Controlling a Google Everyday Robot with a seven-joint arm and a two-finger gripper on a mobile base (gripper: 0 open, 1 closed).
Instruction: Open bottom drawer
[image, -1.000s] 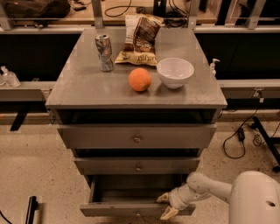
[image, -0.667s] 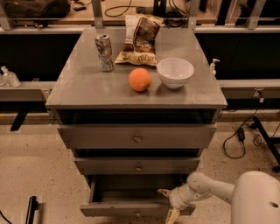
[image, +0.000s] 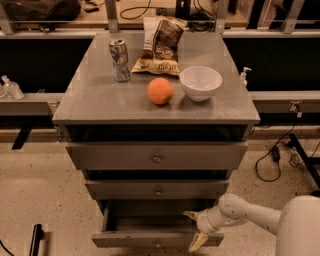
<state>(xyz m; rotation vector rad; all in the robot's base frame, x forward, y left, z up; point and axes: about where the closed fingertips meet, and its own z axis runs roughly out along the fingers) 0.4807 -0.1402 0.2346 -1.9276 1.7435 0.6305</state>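
The bottom drawer (image: 150, 239) of the grey cabinet stands pulled out, its plain grey inside showing, with a small round knob on its thin front. My gripper (image: 194, 230) is at the drawer's right end, over the front panel's top edge. Its two pale fingers are spread apart, one finger (image: 190, 215) inside the drawer and the other in front of the panel. The white arm reaches in from the lower right.
On the cabinet top (image: 100, 100) sit a soda can (image: 120, 60), a chip bag (image: 160, 45), an orange (image: 160, 91) and a white bowl (image: 200, 83). The middle drawer (image: 158, 189) and top drawer (image: 157, 157) sit slightly out. Cables (image: 272, 160) lie on the floor at right.
The gripper has shifted slightly higher along the drawer's right front. The drawer's position looks about the same.
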